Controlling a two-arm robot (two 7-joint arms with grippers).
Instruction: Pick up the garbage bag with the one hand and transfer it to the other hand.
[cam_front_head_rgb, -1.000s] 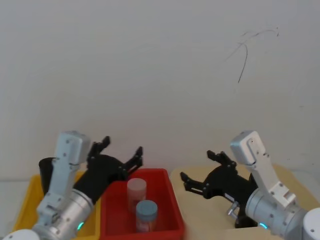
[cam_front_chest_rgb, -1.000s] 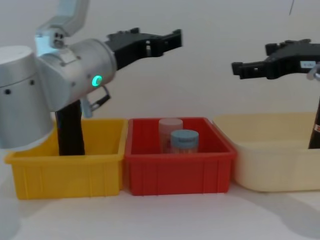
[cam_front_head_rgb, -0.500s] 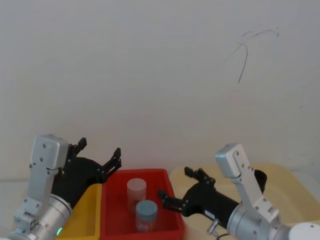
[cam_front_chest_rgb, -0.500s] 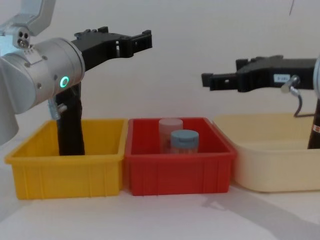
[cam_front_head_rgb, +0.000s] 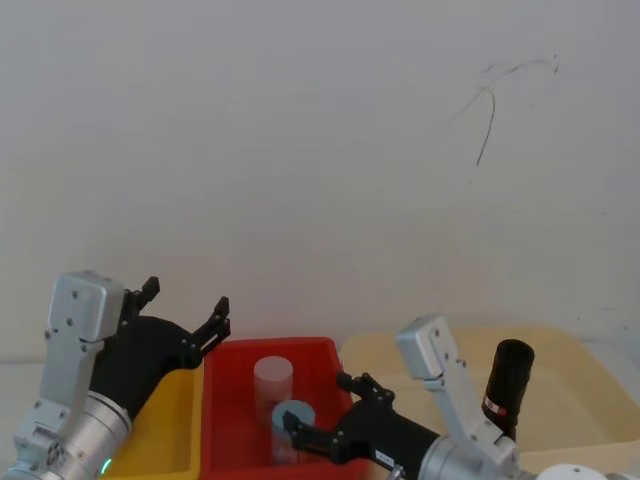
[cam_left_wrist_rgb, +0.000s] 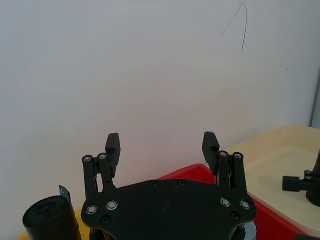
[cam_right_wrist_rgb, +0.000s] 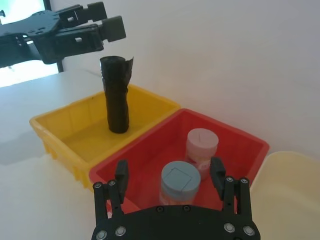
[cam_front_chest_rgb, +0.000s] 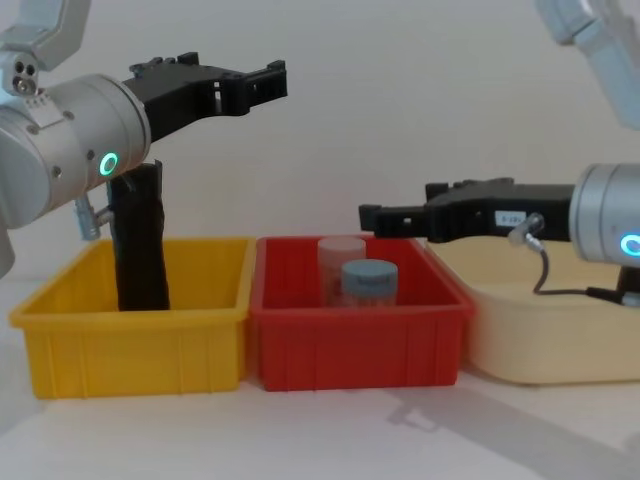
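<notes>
A black cylinder stands upright in the cream bin (cam_front_head_rgb: 575, 365), off to the right of the right pincer (cam_front_head_rgb: 318, 405) and back beside its forearm, apart from the fingers; you will note a small red mark on the cylinder's lower side. Right pincer: fingers spread wide, nothing between them; it hangs level over the red bin (cam_front_chest_rgb: 360, 340), tips just above the rim, with the blue-lidded jar (cam_right_wrist_rgb: 180, 180) and the pink-lidded jar (cam_right_wrist_rgb: 201, 147) directly below and ahead of it. Left pincer (cam_front_chest_rgb: 240, 75): likewise wide apart and empty; it is held high above the yellow bin (cam_front_chest_rgb: 130, 350), pointing toward the back wall. The garbage bag, a plain black roll (cam_right_wrist_rgb: 116, 95), stands upright in that yellow bin, below and behind the left pincer's tips, not touched. You will find the black cylinder well apart from the left pincer, with the red bin and the right pincer between them. All three bins sit side by side on the white desk (cam_front_chest_rgb: 330, 435).
</notes>
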